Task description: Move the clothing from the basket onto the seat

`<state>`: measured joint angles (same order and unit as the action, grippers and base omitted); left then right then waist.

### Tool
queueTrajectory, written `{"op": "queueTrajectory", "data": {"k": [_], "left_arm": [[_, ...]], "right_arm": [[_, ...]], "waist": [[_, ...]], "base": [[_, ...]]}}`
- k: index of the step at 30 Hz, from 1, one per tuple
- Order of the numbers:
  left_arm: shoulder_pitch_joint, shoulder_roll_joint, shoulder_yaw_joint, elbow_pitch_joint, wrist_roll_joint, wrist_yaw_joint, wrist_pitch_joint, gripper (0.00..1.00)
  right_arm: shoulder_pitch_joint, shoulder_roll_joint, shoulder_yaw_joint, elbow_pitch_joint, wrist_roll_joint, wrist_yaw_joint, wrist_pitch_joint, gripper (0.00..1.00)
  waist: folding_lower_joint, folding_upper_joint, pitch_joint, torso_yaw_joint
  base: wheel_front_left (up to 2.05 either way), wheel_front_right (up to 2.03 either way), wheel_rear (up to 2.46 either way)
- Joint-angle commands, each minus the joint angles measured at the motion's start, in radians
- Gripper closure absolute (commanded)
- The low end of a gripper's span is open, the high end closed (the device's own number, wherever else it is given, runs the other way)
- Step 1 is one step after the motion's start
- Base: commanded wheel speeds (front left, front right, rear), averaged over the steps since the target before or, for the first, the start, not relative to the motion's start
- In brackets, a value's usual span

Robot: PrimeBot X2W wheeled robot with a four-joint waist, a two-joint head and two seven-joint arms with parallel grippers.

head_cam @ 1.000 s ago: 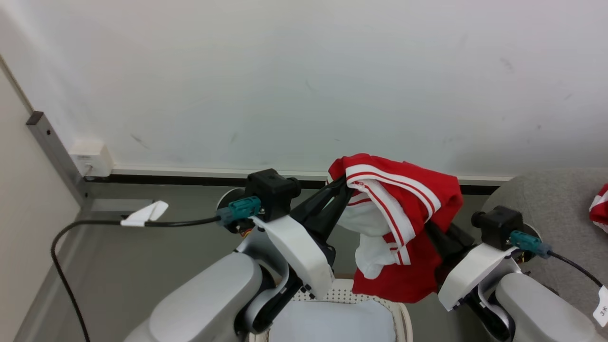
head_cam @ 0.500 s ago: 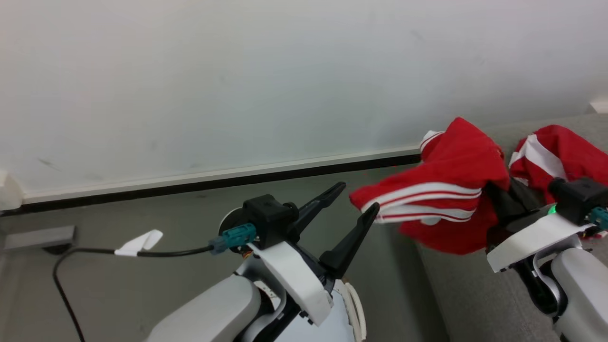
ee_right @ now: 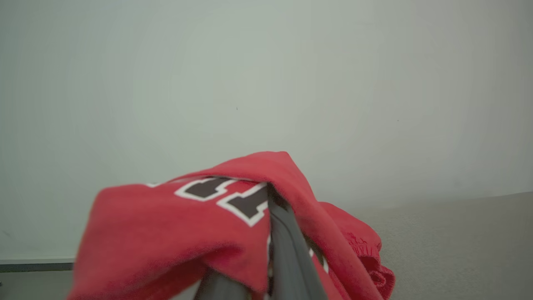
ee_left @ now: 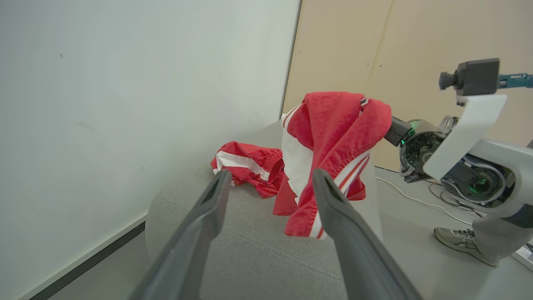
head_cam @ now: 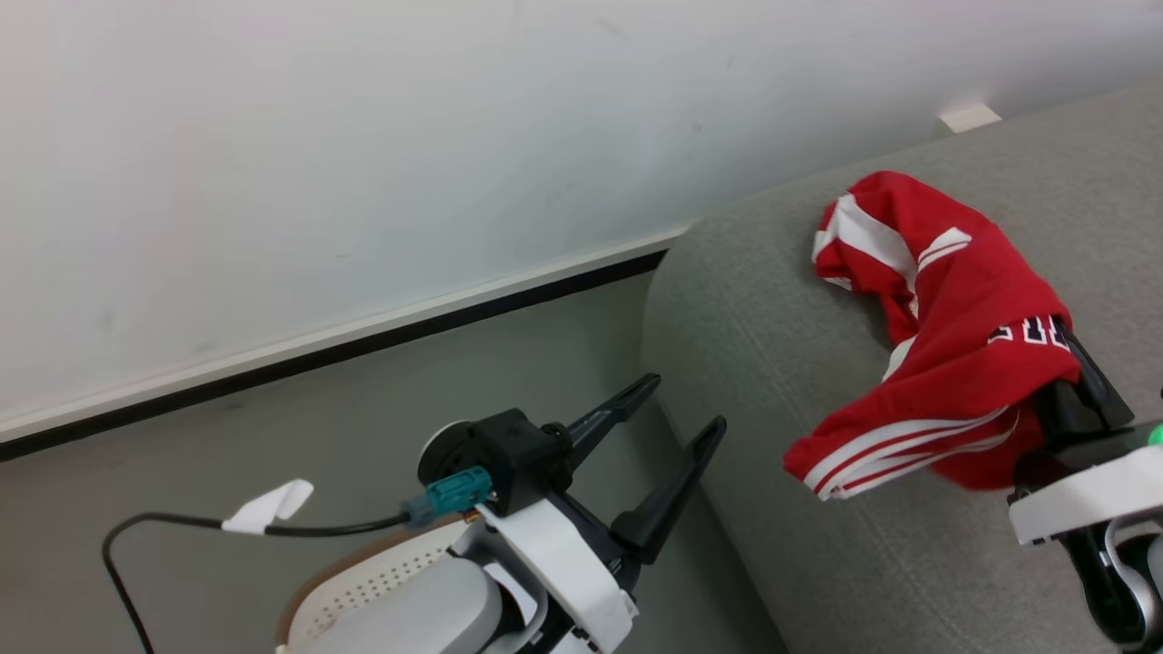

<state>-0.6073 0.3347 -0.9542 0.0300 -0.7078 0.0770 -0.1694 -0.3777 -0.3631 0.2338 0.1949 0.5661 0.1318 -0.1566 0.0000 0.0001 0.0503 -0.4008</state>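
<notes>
Because the soft, light jersey [head_cam: 945, 400] hangs limp from your right fingers [head_cam: 1090, 386], pinched shut on it above the seat [head_cam: 772, 363], grip bunched folds; your left fingers [head_cam: 677, 481] gape wide, empty.

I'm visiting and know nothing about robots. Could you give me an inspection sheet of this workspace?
Surface: grey seat, one red jersey lying on it.
Job's things: second jersey draped over right gripper, hanging over seat; basket low, near left gripper.
Clutter: nothing seen.
Grippers: left gripper open, empty; right gripper shut on second jersey.
Cables: black cable with white tag at left wrist; white cable on floor.
Surroundings: white wall, dark baseboard, person's shoe.
</notes>
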Motion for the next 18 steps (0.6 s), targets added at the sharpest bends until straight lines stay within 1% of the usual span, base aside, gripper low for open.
{"op": "queueTrajectory", "data": {"k": [1, 7, 14, 18], "left_arm": [[0.014, 0.006, -0.002, 0.005, 0.005, -0.001, -0.012, 0.0], [0.012, 0.003, -0.009, 0.018, 0.024, -0.009, -0.034, 0.0], [0.002, 0.004, -0.013, 0.027, 0.028, -0.014, -0.041, 0.0], [-0.01, 0.009, -0.014, 0.028, 0.031, -0.017, -0.041, 0.0]], "right_arm": [[0.03, 0.012, -0.023, -0.025, -0.011, -0.002, 0.01, 1.0], [0.138, 0.076, -0.127, -0.143, -0.06, -0.002, 0.057, 1.0], [0.19, 0.128, -0.176, -0.228, -0.099, -0.002, 0.1, 1.0], [0.191, 0.132, -0.198, -0.251, -0.117, -0.002, 0.115, 1.0]], "waist": [[0.0, -0.0001, 0.017, -0.036], [0.0, -0.0001, 0.038, -0.067], [0.0, -0.0001, 0.058, -0.074], [0.0, -0.0001, 0.069, -0.067]], "base": [[0.0, 0.0, 0.0], [0.0, 0.0, 0.0], [0.0, 0.0, 0.0], [0.0, 0.0, 0.0]]}}
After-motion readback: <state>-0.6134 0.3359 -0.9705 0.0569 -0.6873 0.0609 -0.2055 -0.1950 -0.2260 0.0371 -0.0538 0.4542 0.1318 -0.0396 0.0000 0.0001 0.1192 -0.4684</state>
